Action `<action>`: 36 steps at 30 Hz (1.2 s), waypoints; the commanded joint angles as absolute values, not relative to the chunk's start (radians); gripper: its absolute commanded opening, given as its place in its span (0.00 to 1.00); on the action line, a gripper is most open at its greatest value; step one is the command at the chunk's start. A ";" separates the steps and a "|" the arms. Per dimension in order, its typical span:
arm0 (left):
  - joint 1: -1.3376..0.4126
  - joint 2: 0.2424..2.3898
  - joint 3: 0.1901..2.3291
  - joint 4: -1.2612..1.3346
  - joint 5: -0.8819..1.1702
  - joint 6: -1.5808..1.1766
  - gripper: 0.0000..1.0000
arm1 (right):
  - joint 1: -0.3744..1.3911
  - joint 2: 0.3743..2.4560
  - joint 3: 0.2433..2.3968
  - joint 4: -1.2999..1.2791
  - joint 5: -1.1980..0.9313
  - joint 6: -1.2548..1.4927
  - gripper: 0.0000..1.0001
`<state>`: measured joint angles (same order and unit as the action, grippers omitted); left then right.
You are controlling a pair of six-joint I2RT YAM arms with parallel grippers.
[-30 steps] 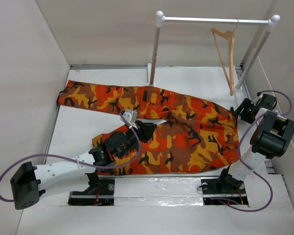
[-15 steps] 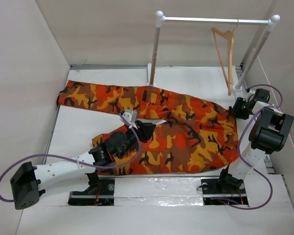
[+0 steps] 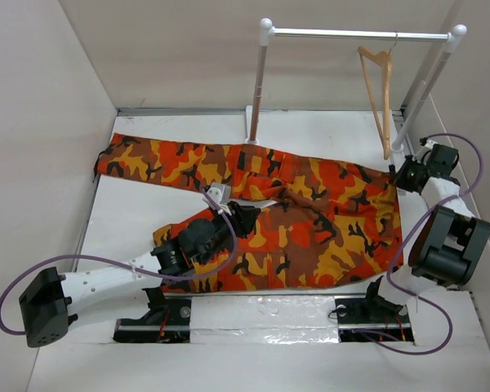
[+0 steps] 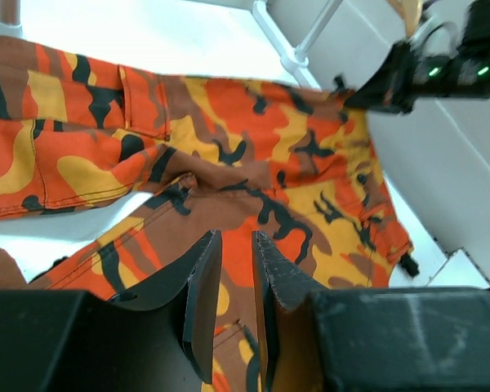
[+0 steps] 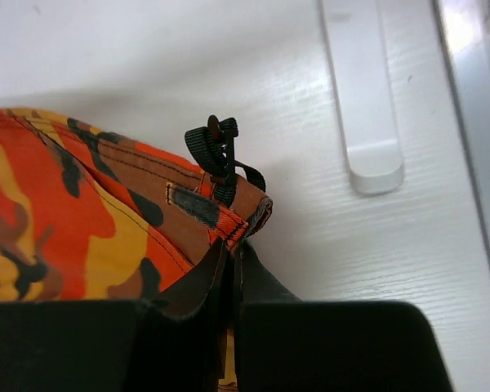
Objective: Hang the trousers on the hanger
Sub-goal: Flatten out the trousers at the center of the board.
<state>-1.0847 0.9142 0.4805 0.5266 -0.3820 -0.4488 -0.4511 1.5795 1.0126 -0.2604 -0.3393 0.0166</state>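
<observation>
A: White table, trousers spread flat. Why is the left gripper there?
B: It's poised near the crotch, fingers a sliver apart and empty. The right gripper pinches the waistband corner, likely to lift.
A: Obstacles?
B: The hanger hangs beyond on the rack, whose post stands close.

Top external: high, behind arm bases, facing far edge; whole worktop seen. Left wrist: low mid-worktop, facing far-right corner. Right wrist: very close there. All share trousers.
</observation>
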 commanded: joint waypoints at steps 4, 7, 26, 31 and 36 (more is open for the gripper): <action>-1.083 0.957 0.509 0.538 -0.402 -0.454 0.21 | -0.477 1.538 1.110 -0.161 -0.232 0.093 0.00; -1.083 0.974 0.515 0.531 -0.413 -0.454 0.23 | -0.489 1.587 1.161 -0.158 -0.192 0.107 0.00; -0.907 0.977 0.517 0.486 -0.359 -0.485 0.29 | -0.289 1.426 1.030 -0.048 -0.019 0.146 0.79; -0.891 0.775 0.552 0.382 -0.387 -0.505 0.26 | 0.048 1.100 0.760 0.079 0.031 0.166 0.30; -0.900 0.556 0.595 0.279 -0.446 -0.575 0.21 | 0.675 1.031 0.699 0.057 0.174 0.183 0.00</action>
